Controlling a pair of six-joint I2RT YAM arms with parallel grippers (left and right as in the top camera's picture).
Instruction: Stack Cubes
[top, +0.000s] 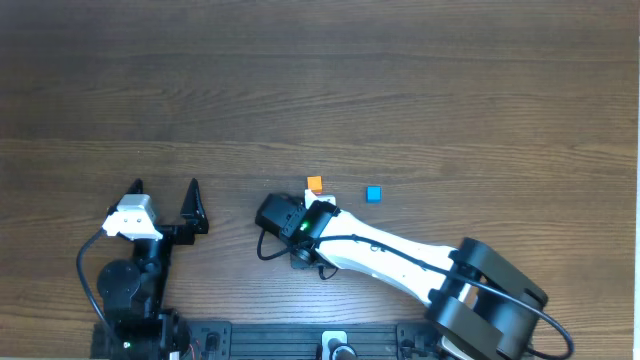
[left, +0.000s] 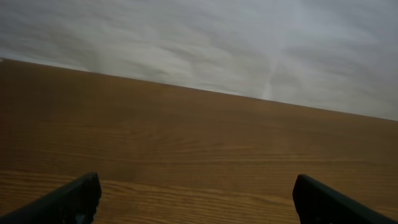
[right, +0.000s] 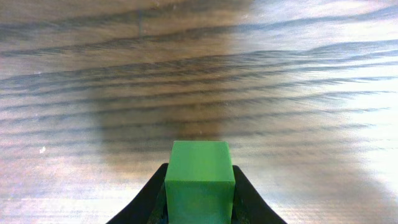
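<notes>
The right jaws pinch the green cube (right: 199, 180); the left jaws stand spread wide

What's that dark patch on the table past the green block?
Right wrist view: it's a shadow on the table, probably cast by the right gripper holding the green cube; the pale wood beside it is glare. Top view: the table is brighter toward the bottom of the picture.
</notes>
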